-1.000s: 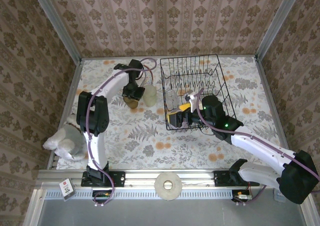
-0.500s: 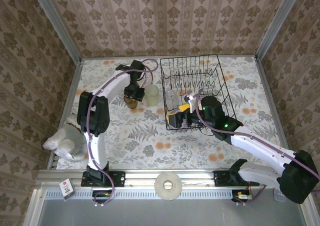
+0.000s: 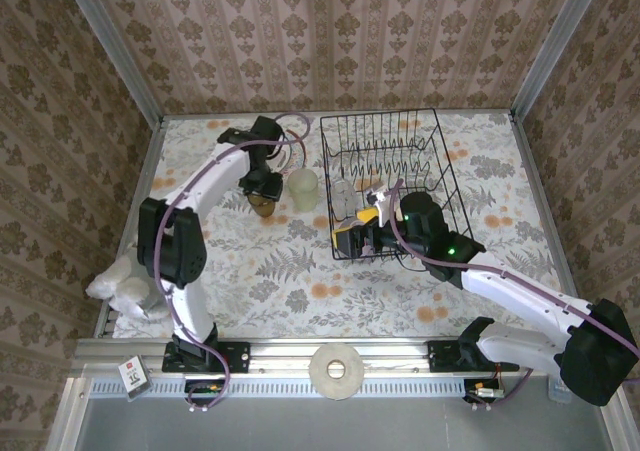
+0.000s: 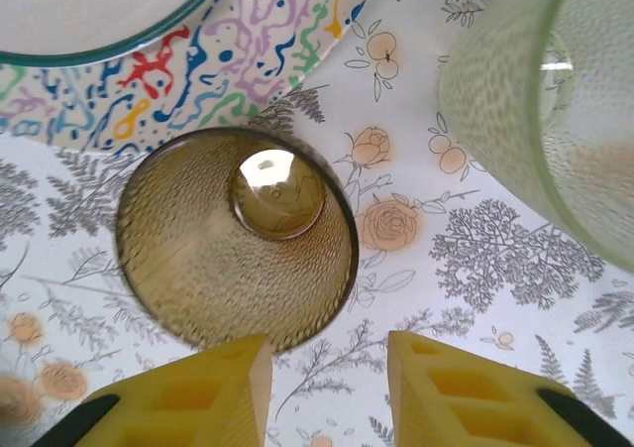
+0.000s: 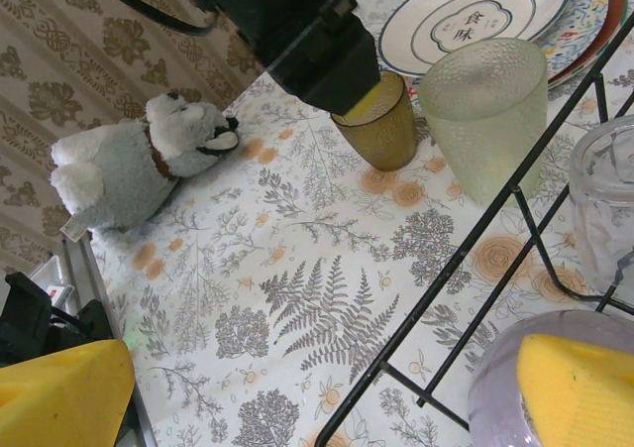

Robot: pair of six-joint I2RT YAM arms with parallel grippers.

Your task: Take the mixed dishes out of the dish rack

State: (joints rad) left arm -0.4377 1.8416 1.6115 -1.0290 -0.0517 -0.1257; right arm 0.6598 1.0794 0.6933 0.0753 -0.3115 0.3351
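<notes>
The fingers (image 4: 198, 392) of the left gripper (image 4: 329, 373) are drawing apart, leaving the amber cup (image 4: 238, 239) set down on the table (image 4: 475, 298) beside the pale green tumbler (image 4: 555, 100). The right gripper (image 3: 358, 226) is hovering wide open at the lilac bowl (image 5: 500, 392) in the dish rack (image 3: 380, 117), likely next

Cup (image 3: 262, 204) just left of tumbler (image 3: 303, 189) on table (image 3: 280, 271), dish rack (image 3: 385, 141) to their right, plates (image 5: 475, 21) behind, plush dog (image 3: 125, 286) near-left
</notes>
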